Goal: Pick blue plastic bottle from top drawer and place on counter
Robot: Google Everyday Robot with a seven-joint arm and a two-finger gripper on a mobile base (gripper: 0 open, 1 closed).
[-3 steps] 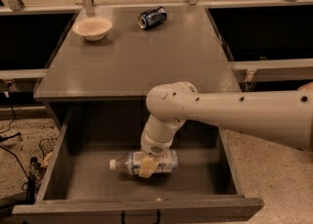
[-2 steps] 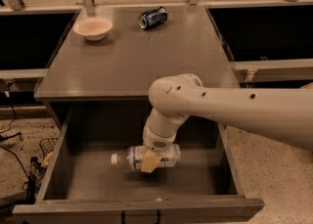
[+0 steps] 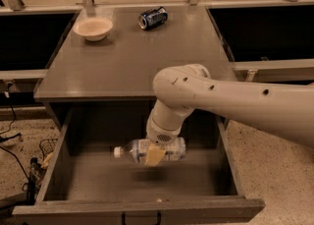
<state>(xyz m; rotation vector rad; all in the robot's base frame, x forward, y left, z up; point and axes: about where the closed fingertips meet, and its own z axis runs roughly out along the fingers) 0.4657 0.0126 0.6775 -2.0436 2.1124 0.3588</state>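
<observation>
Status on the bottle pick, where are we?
Done: gripper shut on the blue plastic bottle, held clear of the top drawer floor, shadow beneath. In hand: the lift out; bottle sits below counter level. Left: set it on the counter near bowl and can.

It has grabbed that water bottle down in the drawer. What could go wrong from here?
The gripper holds the blue plastic bottle sideways in the top drawer; smooth plastic could slip or swing. Lifting it out, the bottle's ends might catch the edge of the counter overhead. A far placement might bump the bowl or soda can.
</observation>
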